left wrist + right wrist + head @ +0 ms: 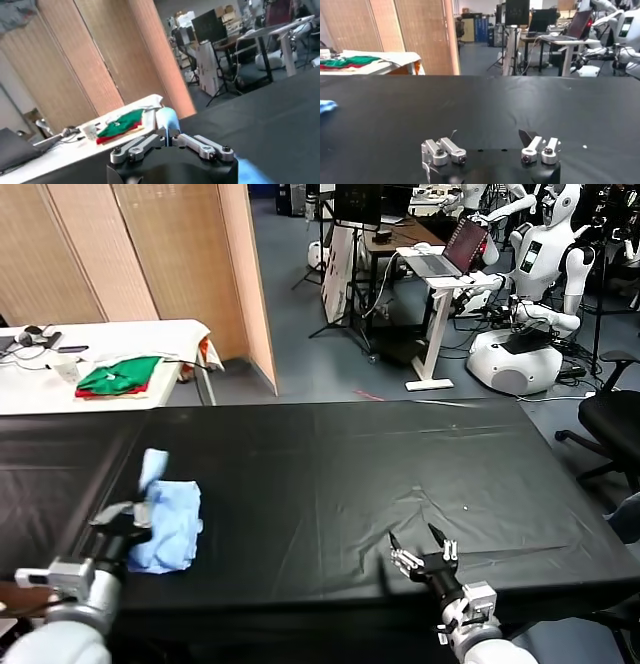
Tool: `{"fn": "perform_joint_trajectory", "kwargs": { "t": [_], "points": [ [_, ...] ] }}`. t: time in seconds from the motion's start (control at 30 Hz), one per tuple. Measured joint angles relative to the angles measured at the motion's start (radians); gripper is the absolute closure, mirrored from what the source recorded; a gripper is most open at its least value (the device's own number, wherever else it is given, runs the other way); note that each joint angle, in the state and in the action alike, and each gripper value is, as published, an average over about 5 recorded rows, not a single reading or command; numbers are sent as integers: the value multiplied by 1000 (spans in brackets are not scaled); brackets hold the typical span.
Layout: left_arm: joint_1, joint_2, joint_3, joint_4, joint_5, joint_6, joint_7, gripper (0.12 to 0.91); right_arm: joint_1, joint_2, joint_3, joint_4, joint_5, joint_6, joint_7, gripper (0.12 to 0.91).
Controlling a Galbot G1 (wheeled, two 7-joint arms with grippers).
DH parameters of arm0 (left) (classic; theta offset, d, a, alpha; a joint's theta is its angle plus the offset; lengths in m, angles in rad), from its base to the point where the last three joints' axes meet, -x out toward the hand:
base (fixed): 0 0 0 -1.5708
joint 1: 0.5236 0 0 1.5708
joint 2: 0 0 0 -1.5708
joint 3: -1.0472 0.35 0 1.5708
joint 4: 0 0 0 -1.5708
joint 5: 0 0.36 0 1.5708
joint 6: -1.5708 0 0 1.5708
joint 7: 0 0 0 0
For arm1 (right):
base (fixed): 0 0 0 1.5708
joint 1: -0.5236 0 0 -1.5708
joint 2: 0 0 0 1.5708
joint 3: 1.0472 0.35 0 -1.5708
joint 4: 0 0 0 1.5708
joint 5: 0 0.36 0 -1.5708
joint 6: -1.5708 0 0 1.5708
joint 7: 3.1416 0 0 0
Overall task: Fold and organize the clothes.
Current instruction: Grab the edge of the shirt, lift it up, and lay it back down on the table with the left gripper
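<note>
Left gripper (143,511) clenched on T-shirt (172,524) edge, mid-fold; next, carry it across. Right gripper (424,558) released, idle.

A robotics lab is shown: white humanoid robots (535,254) are parked beyond the black-covered table (330,484), beside a laptop (450,252) on a stand, monitors (357,202) and an office chair (612,419).

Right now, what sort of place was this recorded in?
Most likely a robotics lab or workshop: white humanoid robots stand in the background near a standing desk with a laptop, and a black-covered work table holds the blue T-shirt.
</note>
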Motion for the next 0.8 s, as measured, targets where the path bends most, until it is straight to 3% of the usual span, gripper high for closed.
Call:
{"fn": "perform_joint_trajectory", "kwargs": {
  "t": [0.1, 0.27, 0.53, 0.63, 0.8],
  "points": [
    [-36, -71, 106, -35, -56, 9, -20, 864, -13, 13, 0, -2, -17, 5, 0, 118],
    [-122, -198, 287, 12, -101, -8, -16, 864, -27, 33, 2, 1, -34, 9, -1, 118],
    [-223, -358, 486, 197, -14, -46, 34, 860, -28, 29, 3, 38, 25, -36, -41, 118],
    [-236, -375, 525, 250, 4, -51, 57, 776, -13, 11, 4, 57, 87, -82, -46, 118],
    [-234, -369, 554, 271, 6, -61, 105, 472, 42, -25, -20, 54, 196, -154, -35, 118]
  ]
}}
